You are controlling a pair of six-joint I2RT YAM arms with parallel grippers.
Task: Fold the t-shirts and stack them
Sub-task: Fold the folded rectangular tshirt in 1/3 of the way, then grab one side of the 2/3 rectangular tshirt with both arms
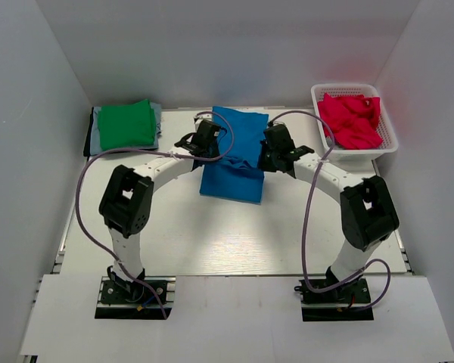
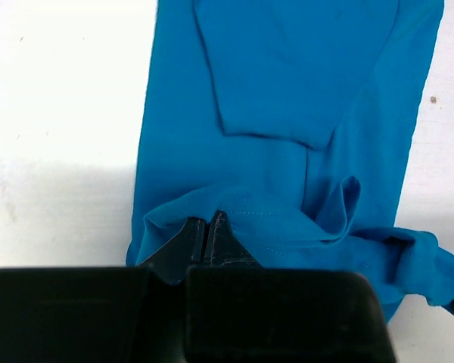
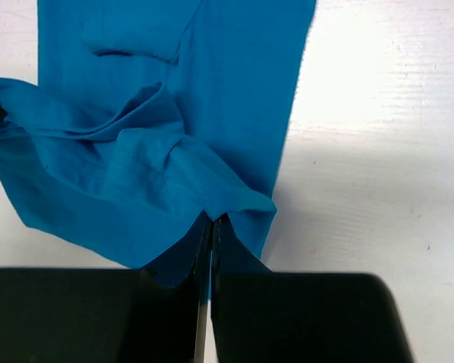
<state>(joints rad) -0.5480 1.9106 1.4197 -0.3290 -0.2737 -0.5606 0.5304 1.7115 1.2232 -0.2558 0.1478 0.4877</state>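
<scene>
Where the two arms meet at the middle of the tabletop (image 1: 227,242), the blue t-shirt (image 1: 238,144) lies as a long folded strip running away from the bases, with a ridge of it bunched up between the tools. The left tool (image 1: 212,151) is clenched on the shirt's left edge and the right tool (image 1: 271,155) on its right edge. From above, the fingers themselves are too small to make out.

The wrist cameras supply that detail. On the left wrist, the left tool (image 2: 208,227) has its fingers pressed together on a stitched hem of the blue t-shirt (image 2: 287,113), with a sleeve folded flat across the panel beyond. On the right wrist, the right tool (image 3: 212,223) pinches a raised corner of the blue t-shirt (image 3: 212,91), and loose creases spread off to the left.

Only the overhead view takes in what surrounds them. At the far left a folded green t-shirt (image 1: 127,123) tops a stack, with a grey shirt (image 1: 157,113) and a dark shirt (image 1: 89,136) showing beneath its edges. At the far right, crimson-pink shirts (image 1: 352,121) sit crumpled in a white mesh basket (image 1: 390,144).
</scene>
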